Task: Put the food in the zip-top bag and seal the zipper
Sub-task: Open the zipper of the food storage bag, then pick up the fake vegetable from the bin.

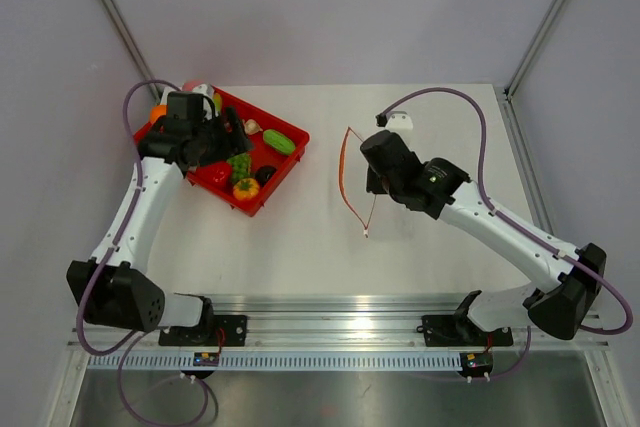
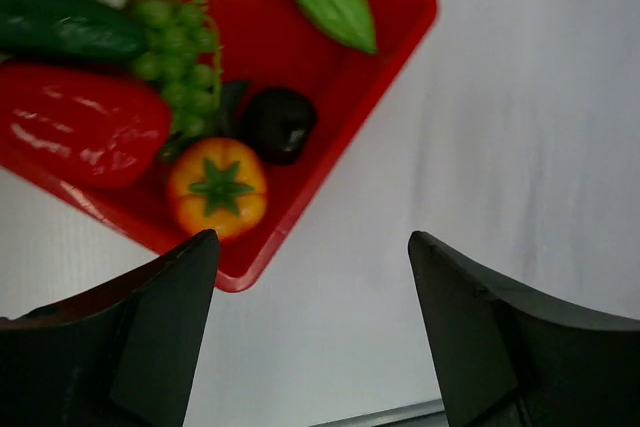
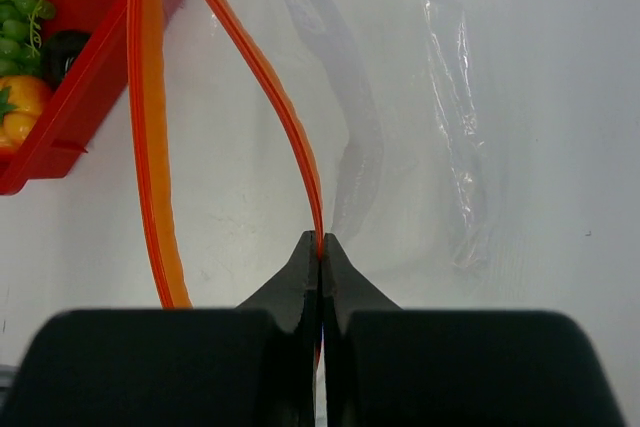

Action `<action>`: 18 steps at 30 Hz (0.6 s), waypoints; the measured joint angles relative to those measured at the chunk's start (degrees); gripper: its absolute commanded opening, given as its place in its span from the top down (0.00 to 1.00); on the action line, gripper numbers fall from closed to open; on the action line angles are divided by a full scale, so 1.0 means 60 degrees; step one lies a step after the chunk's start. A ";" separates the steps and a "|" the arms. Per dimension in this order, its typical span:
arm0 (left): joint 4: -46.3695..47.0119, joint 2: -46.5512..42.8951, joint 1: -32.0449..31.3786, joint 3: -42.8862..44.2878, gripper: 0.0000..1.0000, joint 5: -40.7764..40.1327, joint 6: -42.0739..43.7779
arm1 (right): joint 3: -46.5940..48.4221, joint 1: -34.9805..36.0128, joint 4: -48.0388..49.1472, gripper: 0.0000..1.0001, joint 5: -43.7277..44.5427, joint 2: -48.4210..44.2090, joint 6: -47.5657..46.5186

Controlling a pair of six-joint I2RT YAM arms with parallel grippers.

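White bench (image 1: 330,257), grey walls. Right end effector (image 3: 320,247) is clamped shut on one lip of the zipper (image 3: 288,117), holding it up so the bag (image 3: 400,97) mouth gapes. Bag sits mid-bench, near the tray (image 2: 330,162). Left end effector (image 2: 310,247) is wide open, empty, hovering over the tray's near corner. Food is all in the tray as far as I can see, none in the bag. Step in hand, I'd say: the first pick. Suggest the orange piece (image 2: 217,192), closest to that corner. Centre over it, straddle its width, come straight down, and mind the rim plus the dark piece (image 2: 278,122) and grapes (image 2: 180,57) beside it. Right should hold the lip high and steady so the drop has a target. Views: right wrist shows the pinch and the clear film, while top shows only an orange loop, film barely readable. Left wrist shows the empty gap and the piece layout, whereas top has the arm covering part of the tray. Only top gives tray-to-bag spacing.
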 measured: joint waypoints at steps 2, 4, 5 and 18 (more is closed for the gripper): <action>-0.0237 0.0306 0.0466 0.0015 0.18 -0.0481 -0.0361 | -0.0036 0.0000 0.0073 1.00 -0.0160 0.0000 -0.0062; -0.0346 0.0656 0.0885 -0.0069 0.11 -0.0925 -0.0747 | -0.0066 0.0000 0.0178 1.00 -0.0277 0.0000 -0.0098; -0.0339 0.0772 0.1100 -0.0168 0.11 -0.1049 -0.0958 | -0.0076 0.0000 0.0219 1.00 -0.0335 0.0000 -0.0109; -0.0353 0.2561 0.1869 -0.0288 0.14 -0.2379 -0.1934 | -0.0437 0.0000 0.0441 1.00 -0.0750 -0.0018 -0.0138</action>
